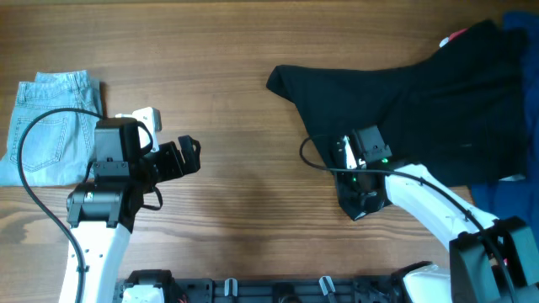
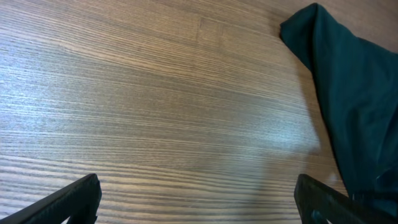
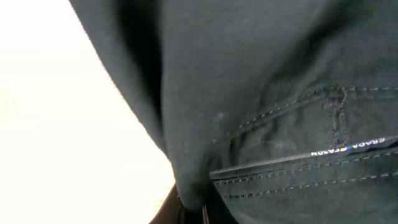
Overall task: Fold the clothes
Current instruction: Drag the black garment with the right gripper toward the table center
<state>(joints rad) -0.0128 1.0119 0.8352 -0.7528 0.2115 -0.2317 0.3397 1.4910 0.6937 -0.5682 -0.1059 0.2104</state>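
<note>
Draping in soft folds — black stitched garment (image 1: 404,93) on streaky wood-grain table (image 1: 253,84).

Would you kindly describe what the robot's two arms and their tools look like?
Both arms have white links and black joints. The left arm has a looping black cable, a small white block by its wrist and a black two-finger tool. The right arm has a black cable too and shows green lights on its black wrist.

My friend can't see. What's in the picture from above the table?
The right gripper pinches the edge of black trousers lying on a wooden table. The left gripper hangs open over bare wood, beside folded light-blue jeans at the far left.
</note>
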